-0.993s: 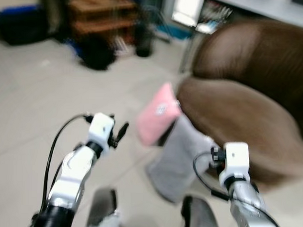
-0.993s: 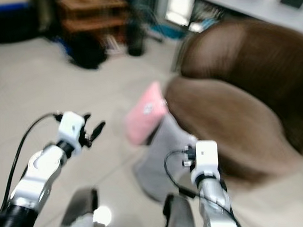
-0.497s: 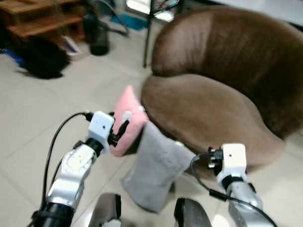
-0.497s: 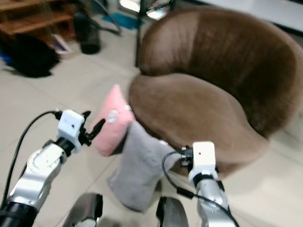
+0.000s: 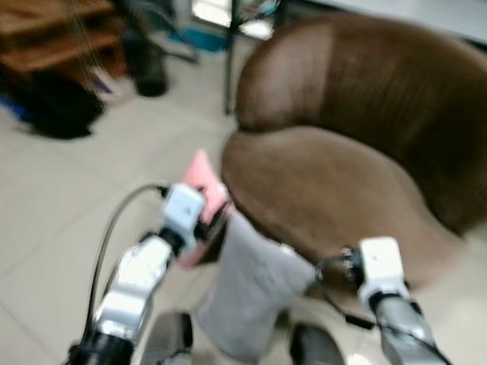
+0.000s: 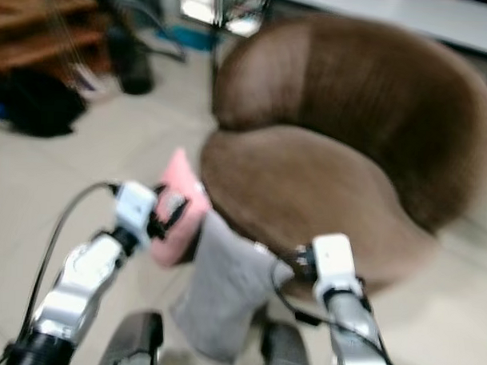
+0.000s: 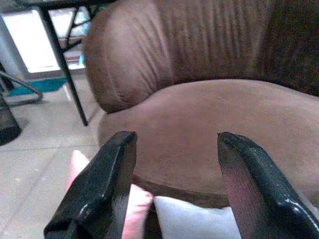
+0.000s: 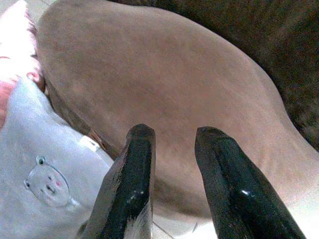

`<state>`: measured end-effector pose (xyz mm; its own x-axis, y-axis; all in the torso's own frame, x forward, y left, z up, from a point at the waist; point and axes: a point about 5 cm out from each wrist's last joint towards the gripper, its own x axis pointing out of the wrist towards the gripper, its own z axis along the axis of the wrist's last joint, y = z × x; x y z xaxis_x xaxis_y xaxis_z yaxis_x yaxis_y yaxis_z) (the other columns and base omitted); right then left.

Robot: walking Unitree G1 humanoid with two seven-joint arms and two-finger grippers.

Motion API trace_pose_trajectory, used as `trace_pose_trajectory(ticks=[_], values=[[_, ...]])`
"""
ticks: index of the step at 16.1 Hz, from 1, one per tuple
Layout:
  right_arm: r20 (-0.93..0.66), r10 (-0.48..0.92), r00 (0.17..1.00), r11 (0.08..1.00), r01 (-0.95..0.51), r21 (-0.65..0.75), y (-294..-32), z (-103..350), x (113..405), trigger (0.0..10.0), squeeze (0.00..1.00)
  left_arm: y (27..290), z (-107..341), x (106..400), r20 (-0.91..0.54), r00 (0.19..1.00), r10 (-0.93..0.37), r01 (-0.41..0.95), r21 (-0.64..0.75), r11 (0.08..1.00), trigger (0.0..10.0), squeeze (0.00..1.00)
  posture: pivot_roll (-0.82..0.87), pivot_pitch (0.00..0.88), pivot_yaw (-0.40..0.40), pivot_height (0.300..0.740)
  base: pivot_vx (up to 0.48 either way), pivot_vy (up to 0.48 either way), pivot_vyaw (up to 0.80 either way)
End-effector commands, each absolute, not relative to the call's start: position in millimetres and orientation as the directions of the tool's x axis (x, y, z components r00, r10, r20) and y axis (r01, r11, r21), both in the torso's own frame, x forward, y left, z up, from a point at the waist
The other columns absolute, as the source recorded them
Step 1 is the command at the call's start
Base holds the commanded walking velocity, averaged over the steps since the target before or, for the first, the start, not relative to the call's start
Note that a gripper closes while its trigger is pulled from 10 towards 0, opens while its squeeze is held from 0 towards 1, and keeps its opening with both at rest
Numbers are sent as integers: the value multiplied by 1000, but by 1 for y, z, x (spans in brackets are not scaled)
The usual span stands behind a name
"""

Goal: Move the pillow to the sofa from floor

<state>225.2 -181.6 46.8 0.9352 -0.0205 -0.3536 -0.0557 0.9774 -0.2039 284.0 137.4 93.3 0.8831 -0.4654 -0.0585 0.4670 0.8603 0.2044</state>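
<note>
A pink pillow (image 5: 204,177) stands on the tiled floor, leaning on the front of the round brown sofa (image 5: 339,186). A grey pillow (image 5: 252,291) with a small bear print (image 8: 47,184) leans beside it. My left gripper (image 7: 175,137) is open, held just above and in front of the pink pillow (image 7: 137,209), whose lower part its wrist hides in the head views. My right gripper (image 8: 175,132) is open over the sofa's front edge, beside the grey pillow, with nothing between its fingers. The head views are blurred.
A black bag (image 5: 58,108) lies on the floor at the far left, before a wooden shelf (image 5: 49,31). A dark bin (image 5: 150,67) and a black table leg (image 5: 230,54) stand to the left of the sofa. Open tiled floor lies to my left.
The camera has swung and moved in, so sofa and pillows sit nearer and more central. My left gripper has moved to the right and now stands over the pink pillow.
</note>
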Motion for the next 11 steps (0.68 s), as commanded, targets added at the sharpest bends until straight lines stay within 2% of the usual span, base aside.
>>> trace_pose_trajectory(ticks=[1, 5, 11], values=[[-326, 3, 945, 986, -57, -157, -174, 52, 230, 10000, 0, 149, 92, 283, -74, 897, -436, 442, 220, 870, 10000, 0, 88, 13, -62, 586, 285, 0, 0], [-335, 12, 942, 985, -69, -158, -171, 48, 232, 10000, 0, 152, 90, 280, -107, 894, -435, 448, 255, 857, 10000, 0, 103, 34, -67, 586, 0, 0, 0], [-355, 48, 934, 994, -79, -73, -156, 33, 253, 10000, 0, 150, 97, 277, -117, 840, -530, 537, 310, 784, 10000, 0, 143, 147, -41, 546, 0, 0, 0]])
